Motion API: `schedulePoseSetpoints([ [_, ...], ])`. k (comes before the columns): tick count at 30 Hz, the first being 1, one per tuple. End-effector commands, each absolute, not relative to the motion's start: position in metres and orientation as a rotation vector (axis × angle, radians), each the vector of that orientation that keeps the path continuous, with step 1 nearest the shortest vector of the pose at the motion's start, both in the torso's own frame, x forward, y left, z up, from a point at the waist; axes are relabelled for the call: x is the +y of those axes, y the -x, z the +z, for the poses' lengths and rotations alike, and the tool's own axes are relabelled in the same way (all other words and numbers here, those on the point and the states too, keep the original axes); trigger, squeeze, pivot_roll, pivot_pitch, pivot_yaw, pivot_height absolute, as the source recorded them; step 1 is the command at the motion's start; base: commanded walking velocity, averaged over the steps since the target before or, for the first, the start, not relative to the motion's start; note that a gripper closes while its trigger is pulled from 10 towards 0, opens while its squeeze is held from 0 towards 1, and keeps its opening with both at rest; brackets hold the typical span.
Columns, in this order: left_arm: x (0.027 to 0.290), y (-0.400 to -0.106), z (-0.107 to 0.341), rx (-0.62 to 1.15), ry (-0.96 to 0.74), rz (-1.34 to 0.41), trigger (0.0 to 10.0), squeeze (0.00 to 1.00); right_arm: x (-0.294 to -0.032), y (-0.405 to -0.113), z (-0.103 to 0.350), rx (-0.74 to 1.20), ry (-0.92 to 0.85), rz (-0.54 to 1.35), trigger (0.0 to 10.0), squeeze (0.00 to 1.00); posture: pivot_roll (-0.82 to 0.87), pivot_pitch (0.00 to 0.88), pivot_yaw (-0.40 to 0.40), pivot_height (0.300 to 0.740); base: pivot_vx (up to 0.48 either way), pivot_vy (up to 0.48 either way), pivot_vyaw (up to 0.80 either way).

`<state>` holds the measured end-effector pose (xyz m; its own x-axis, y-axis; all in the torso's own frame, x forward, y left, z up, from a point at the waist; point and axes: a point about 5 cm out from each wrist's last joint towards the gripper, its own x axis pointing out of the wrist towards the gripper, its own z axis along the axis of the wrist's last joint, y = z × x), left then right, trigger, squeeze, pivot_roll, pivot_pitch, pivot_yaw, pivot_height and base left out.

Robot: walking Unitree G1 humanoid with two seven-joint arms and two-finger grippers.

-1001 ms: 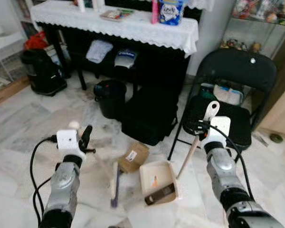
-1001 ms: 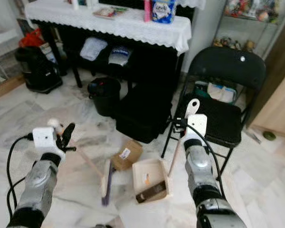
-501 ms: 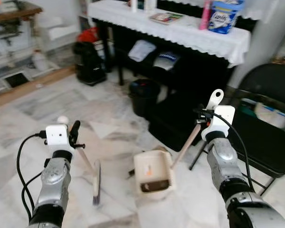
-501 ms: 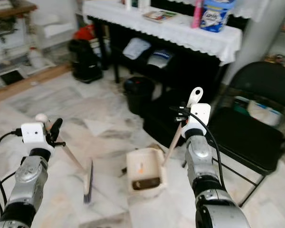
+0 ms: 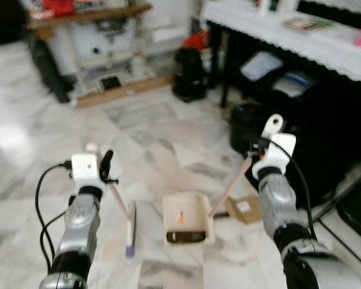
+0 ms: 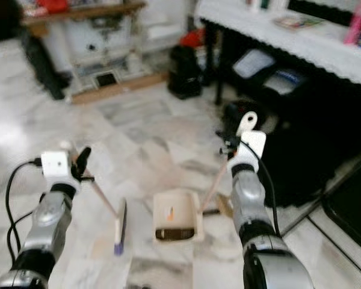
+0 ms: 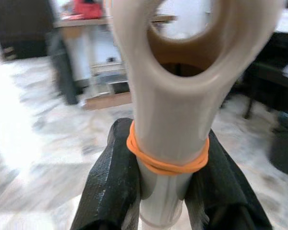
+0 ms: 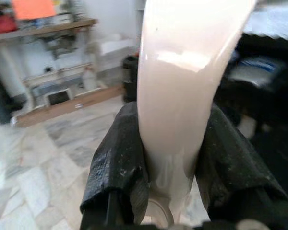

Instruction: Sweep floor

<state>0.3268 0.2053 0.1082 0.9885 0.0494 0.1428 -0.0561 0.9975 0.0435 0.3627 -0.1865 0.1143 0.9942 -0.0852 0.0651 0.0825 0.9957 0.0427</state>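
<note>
My left gripper (image 5: 105,170) is shut on the beige handle of a small broom (image 5: 130,226); the brush head hangs down by the marble floor (image 5: 168,144). In the left wrist view the black fingers (image 7: 110,182) clamp the broom handle (image 7: 170,120), which has an orange rubber band around it. My right gripper (image 5: 256,147) is shut on the long handle of a beige dustpan (image 5: 186,220). The pan sits low between my arms and holds some dark debris. In the right wrist view the fingers (image 8: 120,163) squeeze the pale dustpan handle (image 8: 175,96).
A flattened cardboard piece (image 5: 243,208) lies on the floor right of the dustpan. A black bin (image 5: 243,123) and dark items stand under a white-clothed table (image 5: 325,51) on the right. A low wooden shelf (image 5: 102,36) lines the far wall.
The whole view has swung left: the chair has mostly left the picture and the far shelf has come in. Both grippers still hold the broom and dustpan, and the cardboard now lies right of the pan.
</note>
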Motion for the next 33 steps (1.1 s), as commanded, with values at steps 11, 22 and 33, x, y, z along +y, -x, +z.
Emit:
schedulePoseSetpoints([
  [11, 0.208, -0.318, 0.12, -0.246, -0.057, 0.096, 10.0, 0.0, -0.163, -0.366, 0.131, -0.181, -0.032, -0.024, 10.0, 0.0, 0.08, 0.0, -0.025, 0.74, 0.0, 0.0, 0.8],
  [22, 0.203, -0.276, 0.107, -0.266, -0.13, 0.093, 10.0, 0.0, -0.163, -0.338, 0.124, -0.29, 0.051, -0.004, 10.0, 0.0, 0.07, 0.0, -0.04, 0.74, 0.0, 0.0, 0.78],
  [33, 0.198, -0.257, 0.107, -0.232, -0.161, 0.056, 10.0, 0.0, -0.179, -0.266, 0.104, -0.248, 0.082, -0.062, 10.0, 0.0, 0.03, 0.0, -0.004, 0.74, 0.0, 0.0, 0.72],
])
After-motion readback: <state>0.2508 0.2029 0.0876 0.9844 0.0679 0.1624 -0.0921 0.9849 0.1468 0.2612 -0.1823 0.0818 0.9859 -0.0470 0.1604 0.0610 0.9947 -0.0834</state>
